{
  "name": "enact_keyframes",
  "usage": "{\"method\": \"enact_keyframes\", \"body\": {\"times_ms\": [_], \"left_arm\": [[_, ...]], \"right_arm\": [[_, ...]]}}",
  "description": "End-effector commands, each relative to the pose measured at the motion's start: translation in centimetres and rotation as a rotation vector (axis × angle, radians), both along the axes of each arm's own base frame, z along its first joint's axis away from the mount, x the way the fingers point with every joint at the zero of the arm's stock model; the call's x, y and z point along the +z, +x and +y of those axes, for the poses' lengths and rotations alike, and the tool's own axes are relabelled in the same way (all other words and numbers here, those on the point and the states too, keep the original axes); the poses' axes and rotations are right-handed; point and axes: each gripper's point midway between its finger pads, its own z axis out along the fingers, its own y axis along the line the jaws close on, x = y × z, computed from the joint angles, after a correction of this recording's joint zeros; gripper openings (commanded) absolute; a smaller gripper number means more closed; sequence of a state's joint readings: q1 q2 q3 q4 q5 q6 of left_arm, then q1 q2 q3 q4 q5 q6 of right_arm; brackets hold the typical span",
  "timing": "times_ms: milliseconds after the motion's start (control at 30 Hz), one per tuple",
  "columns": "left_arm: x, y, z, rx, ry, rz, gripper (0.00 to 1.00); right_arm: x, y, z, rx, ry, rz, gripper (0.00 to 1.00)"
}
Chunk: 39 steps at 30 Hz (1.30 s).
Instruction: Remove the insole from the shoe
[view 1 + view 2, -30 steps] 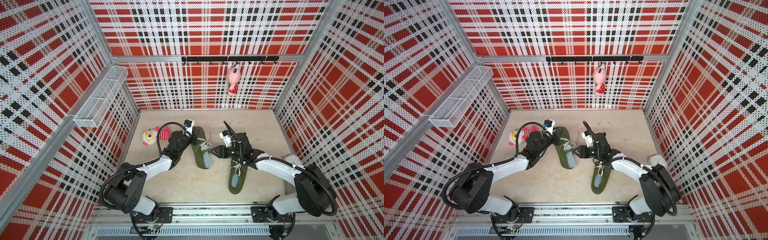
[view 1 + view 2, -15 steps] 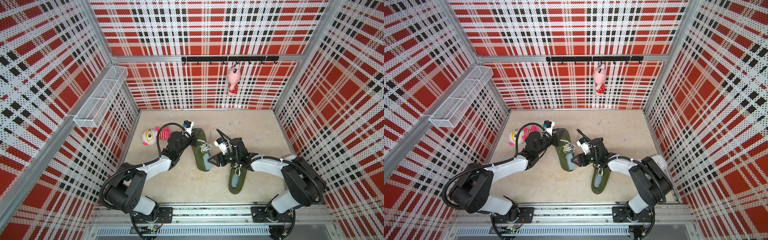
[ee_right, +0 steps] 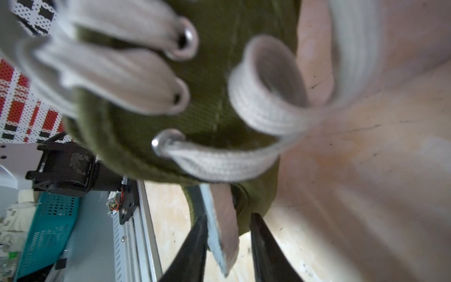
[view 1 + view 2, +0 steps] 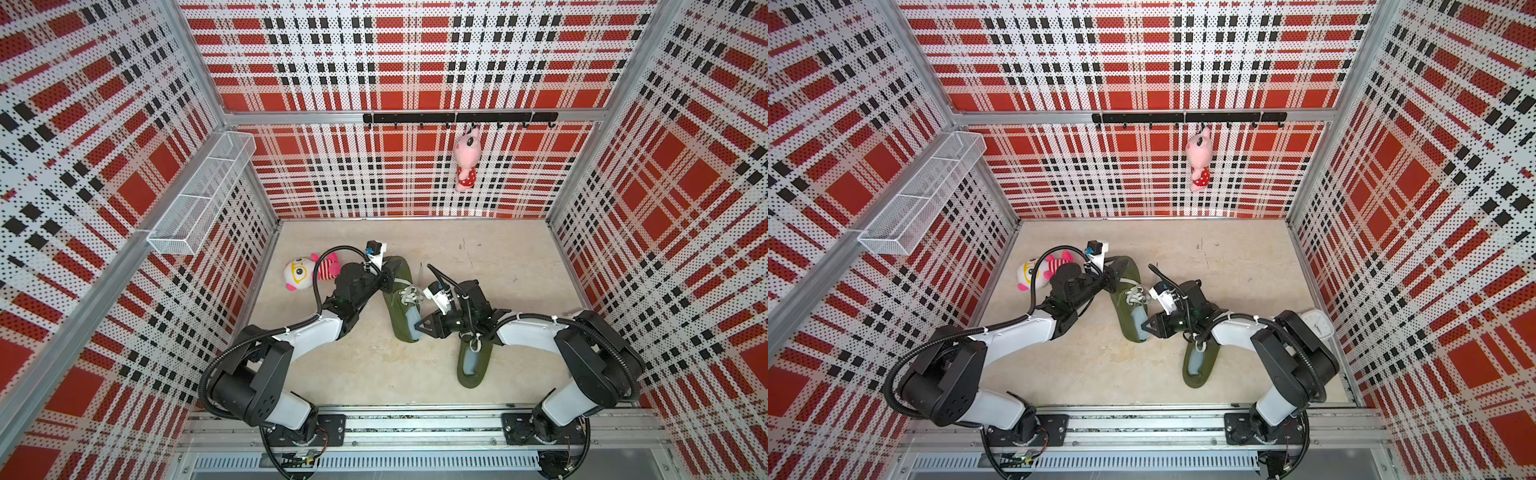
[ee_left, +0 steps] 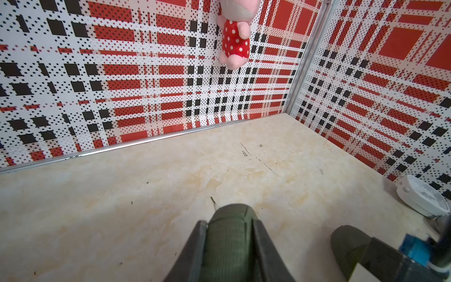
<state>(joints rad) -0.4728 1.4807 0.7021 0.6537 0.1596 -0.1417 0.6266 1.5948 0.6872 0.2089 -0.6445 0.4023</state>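
Observation:
A green lace-up shoe [image 4: 398, 305] lies mid-floor in both top views, toe towards the back wall. My left gripper [image 4: 388, 275] is shut on its toe; in the left wrist view the two fingers [image 5: 195, 246] press the green canvas [image 5: 229, 249]. My right gripper [image 4: 419, 326] sits at the heel opening. In the right wrist view the pale blue-edged insole [image 3: 220, 229] sticks out of the shoe [image 3: 210, 102] between the narrowed jaws. It lies against one finger [image 3: 195, 246], with a small gap to the other.
A second green shoe [image 4: 473, 359] lies partly under my right arm. A plush toy [image 4: 305, 272] sits by the left wall and a pink plush [image 4: 466, 160] hangs on the back rail. A white clock [image 4: 1316, 326] is at the right wall, a wire basket [image 4: 199, 199] up left.
My right gripper has moved from beside the laces down to the shoe's heel opening, and its jaws have narrowed around the insole end. The left arm has stayed still.

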Motion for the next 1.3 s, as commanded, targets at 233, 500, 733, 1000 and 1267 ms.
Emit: {"method": "enact_keyframes", "body": {"times_ms": [233,500,733,1000,1267], "left_arm": [[1.5,0.7,0.2,0.024,-0.029,-0.036,0.17],[1.7,1.3,0.7,0.039,-0.038,-0.031,0.23],[1.8,1.9,1.6,0.064,-0.033,-0.036,0.24],[2.0,2.3,2.2,0.076,-0.031,-0.045,0.26],[2.1,3.3,4.1,0.121,-0.028,-0.047,0.26]], "right_arm": [[1.2,-0.4,-0.6,0.012,-0.047,-0.030,0.00],[0.7,-1.6,-2.7,-0.014,-0.159,0.008,0.00],[0.3,-3.1,-4.2,-0.027,-0.215,0.059,0.00],[0.6,-4.0,-5.1,-0.045,-0.234,0.083,0.00],[1.2,-4.8,-6.3,-0.077,-0.253,0.084,0.00]]}}
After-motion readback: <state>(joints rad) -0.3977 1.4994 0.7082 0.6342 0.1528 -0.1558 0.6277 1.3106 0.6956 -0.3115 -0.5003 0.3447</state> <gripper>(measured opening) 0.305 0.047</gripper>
